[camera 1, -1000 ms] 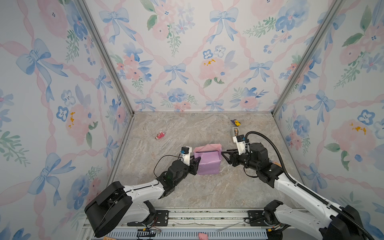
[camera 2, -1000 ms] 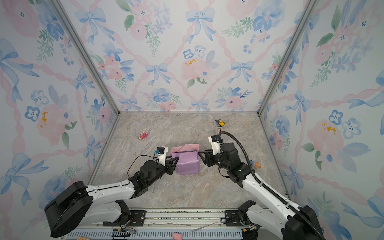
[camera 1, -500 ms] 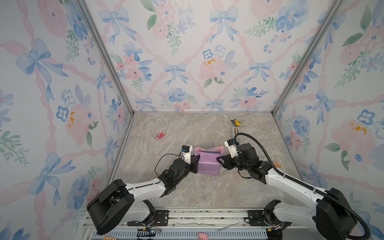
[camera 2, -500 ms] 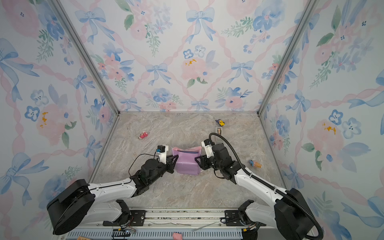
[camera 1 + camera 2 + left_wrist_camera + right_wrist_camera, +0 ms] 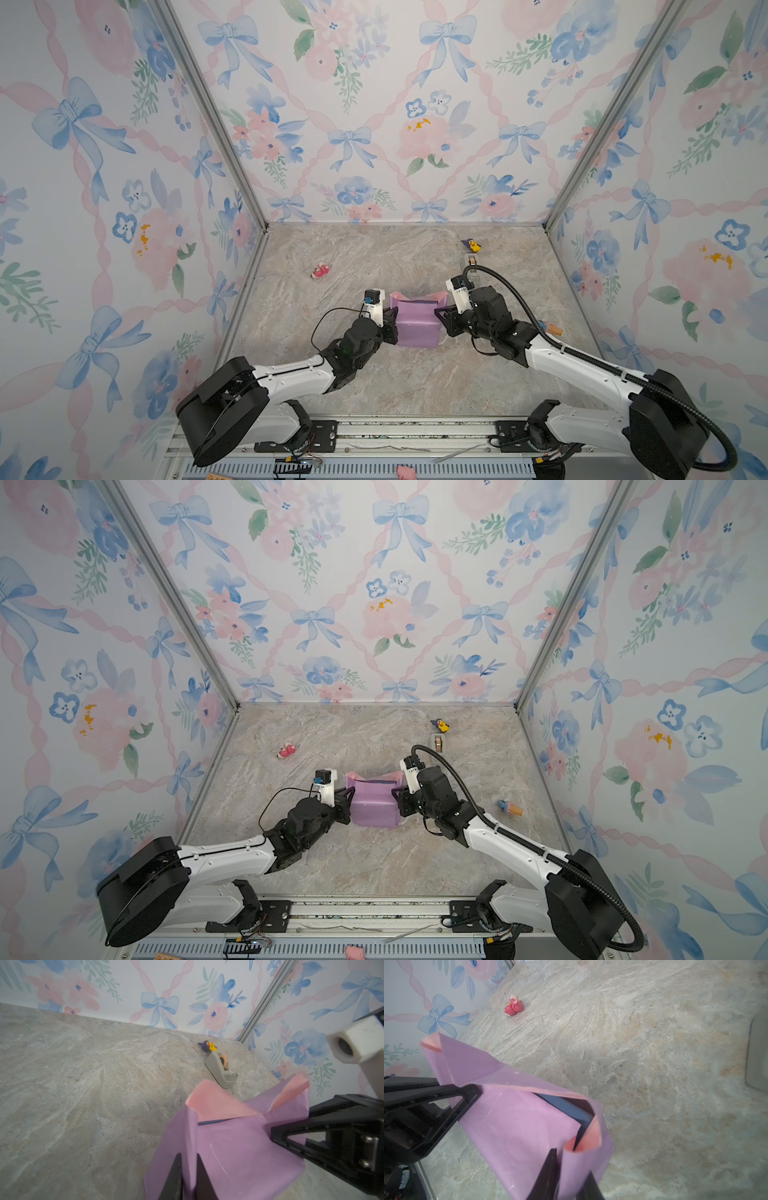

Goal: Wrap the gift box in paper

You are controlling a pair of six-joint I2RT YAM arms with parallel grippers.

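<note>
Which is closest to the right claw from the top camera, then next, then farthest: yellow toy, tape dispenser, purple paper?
From the right claw, in a top view:
1. The paper, touching the claw, toward the middle.
2. The tape dispenser, farther back on the table.
3. The yellow toy, just behind the dispenser.

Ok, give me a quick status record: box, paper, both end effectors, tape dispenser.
box: navy, on the table, mostly covered; a strip shows at the far end
paper: lilac side out over the box, pink face showing at far corners
left end effector: shut on a paper fold at the box's left side
right end effector: paper fold between its fingers; grip unclear
tape dispenser: beyond the box, to the right
</note>
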